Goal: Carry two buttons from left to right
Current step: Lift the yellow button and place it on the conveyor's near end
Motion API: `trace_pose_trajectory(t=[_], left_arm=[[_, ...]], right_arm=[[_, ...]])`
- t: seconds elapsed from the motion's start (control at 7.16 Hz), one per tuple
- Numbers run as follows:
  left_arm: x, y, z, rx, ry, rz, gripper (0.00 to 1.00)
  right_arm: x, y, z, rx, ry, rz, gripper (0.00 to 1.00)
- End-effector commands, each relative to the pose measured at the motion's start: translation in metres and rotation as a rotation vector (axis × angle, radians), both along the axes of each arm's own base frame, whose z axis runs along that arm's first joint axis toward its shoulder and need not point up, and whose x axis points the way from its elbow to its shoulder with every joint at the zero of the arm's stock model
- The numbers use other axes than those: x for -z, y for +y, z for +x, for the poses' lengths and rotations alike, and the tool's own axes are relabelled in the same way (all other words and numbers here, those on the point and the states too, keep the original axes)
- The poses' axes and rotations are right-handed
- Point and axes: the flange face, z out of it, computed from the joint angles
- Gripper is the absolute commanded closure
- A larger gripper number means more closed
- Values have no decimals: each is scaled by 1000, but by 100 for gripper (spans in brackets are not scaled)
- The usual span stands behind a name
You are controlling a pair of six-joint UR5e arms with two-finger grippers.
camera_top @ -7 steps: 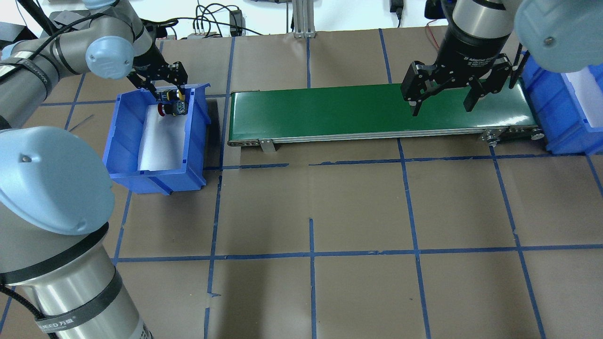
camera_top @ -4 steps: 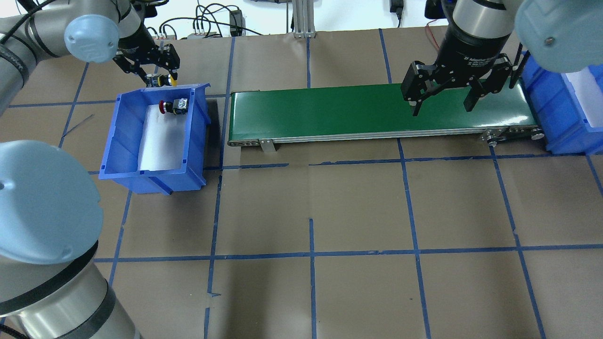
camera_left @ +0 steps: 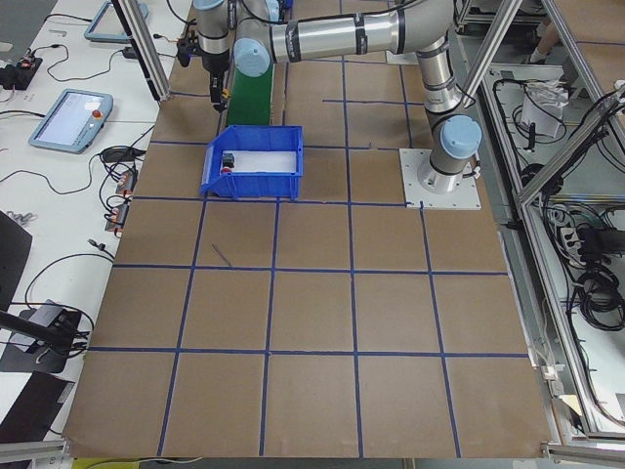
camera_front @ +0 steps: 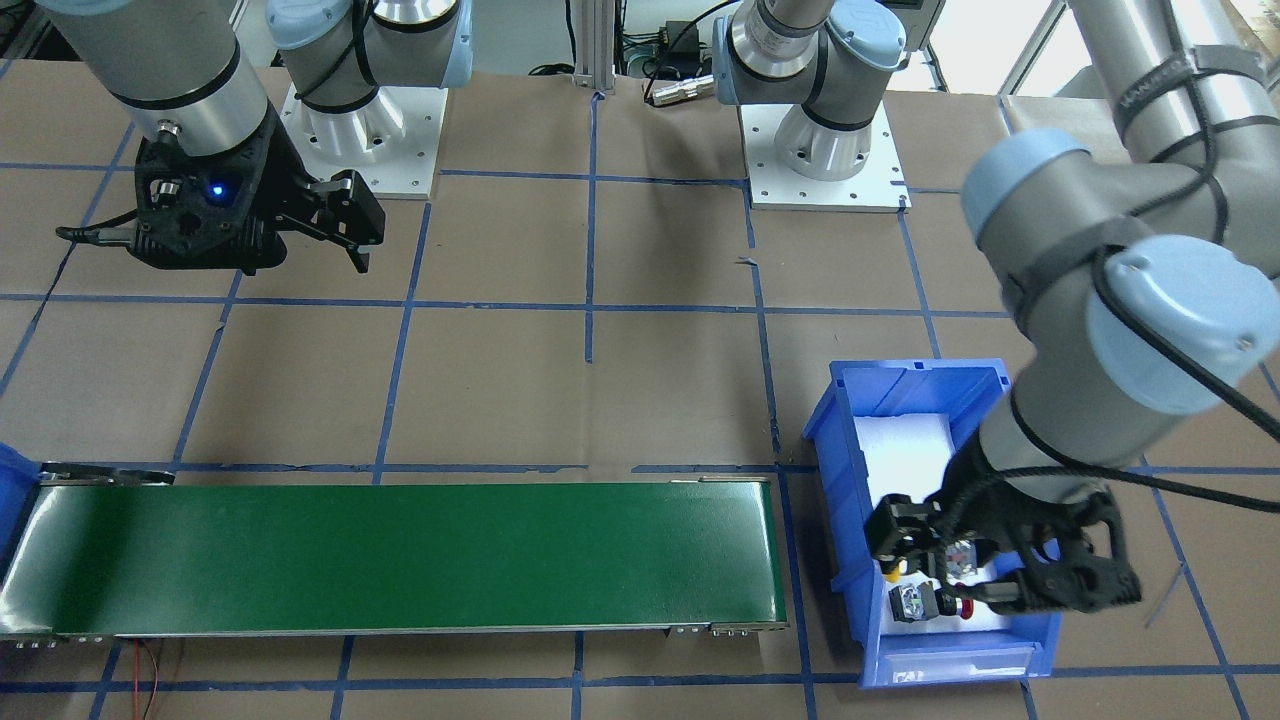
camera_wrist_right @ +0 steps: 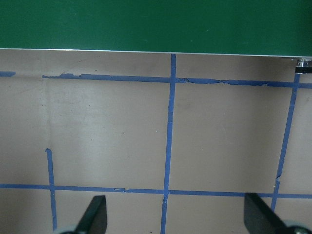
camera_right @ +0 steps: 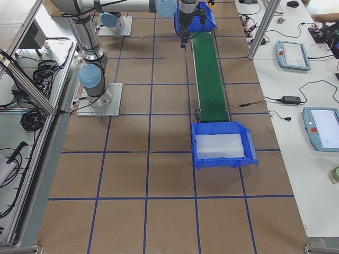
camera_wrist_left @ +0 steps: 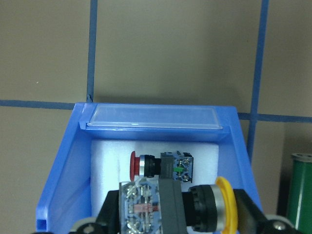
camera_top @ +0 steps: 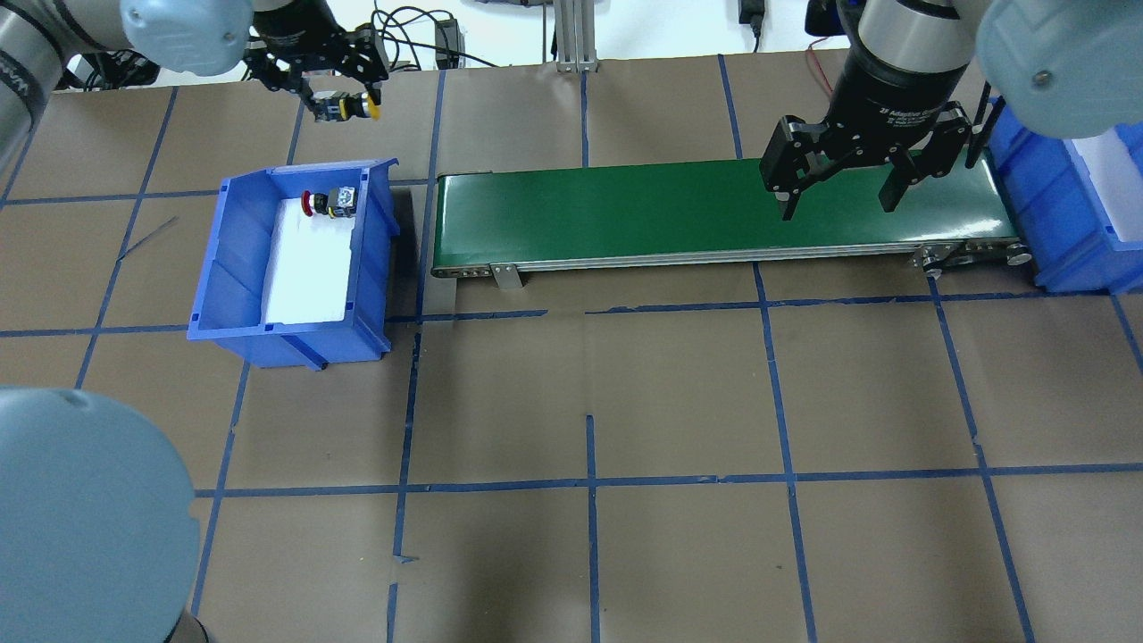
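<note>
Left gripper [camera_top: 343, 98] clamps yellow-capped black push-button [camera_wrist_left: 171, 204] above blue plastic bin [camera_top: 210, 268]; red-capped push-button [camera_top: 327, 203] lies inside. Right gripper [camera_top: 838, 205] wide open, empty, over table beside green conveyor belt [camera_top: 625, 214]. Risk: thin grip, button slips mid-carry.

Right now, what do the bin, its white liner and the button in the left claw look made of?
The bin: likely moulded plastic, smooth blue ribbed walls. The liner: looks like foam, matte white and grainy. The yellow button: apparently plastic cap and black body, with a translucent contact block showing metal terminals.
</note>
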Motion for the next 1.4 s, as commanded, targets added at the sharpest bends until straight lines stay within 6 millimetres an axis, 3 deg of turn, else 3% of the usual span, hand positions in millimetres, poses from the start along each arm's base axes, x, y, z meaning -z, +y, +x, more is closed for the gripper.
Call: trace_pose_trajectory(t=[0.0, 0.42, 0.56, 0.7, 0.98, 1.26], left_arm=[[27, 1, -62, -27, 7, 16, 43], [81, -12, -106, -16, 25, 12, 43], [90, -12, -108, -26, 23, 21, 31], [91, -11, -108, -29, 22, 23, 0], [80, -5, -107, -35, 20, 28, 0], [67, -10, -89, -51, 19, 18, 0]], right_arm=[[0, 0, 0, 0, 0, -1, 0], [0, 0, 0, 0, 0, -1, 0], [0, 0, 0, 0, 2, 0, 0], [0, 0, 0, 0, 2, -1, 0], [0, 0, 0, 0, 2, -1, 0], [0, 0, 0, 0, 2, -1, 0]])
